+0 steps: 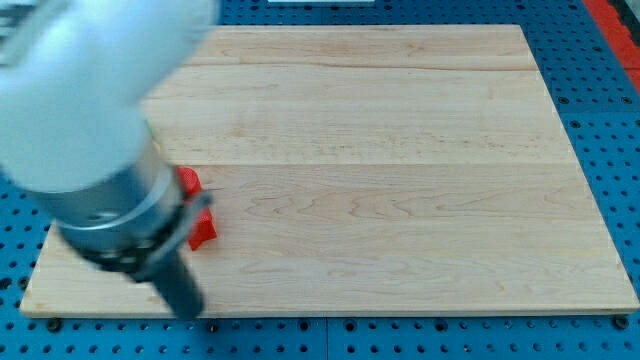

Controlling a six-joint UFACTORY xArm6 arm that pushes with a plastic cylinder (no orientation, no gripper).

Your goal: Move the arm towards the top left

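My arm fills the view's left as a large white and grey blur over the wooden board (380, 150). The dark rod slants down from it, and my tip (191, 311) is at the board's bottom edge, near the bottom left corner. Two red pieces show just right of the arm: one red block (189, 181) higher up and another red block (203, 230) below it, both partly hidden by the arm, so their shapes cannot be made out. My tip is below the lower red block, a little to its left, and apart from it.
The board lies on a blue perforated table (600, 120). A red strip (620, 20) shows at the view's top right corner. The arm hides the board's left part.
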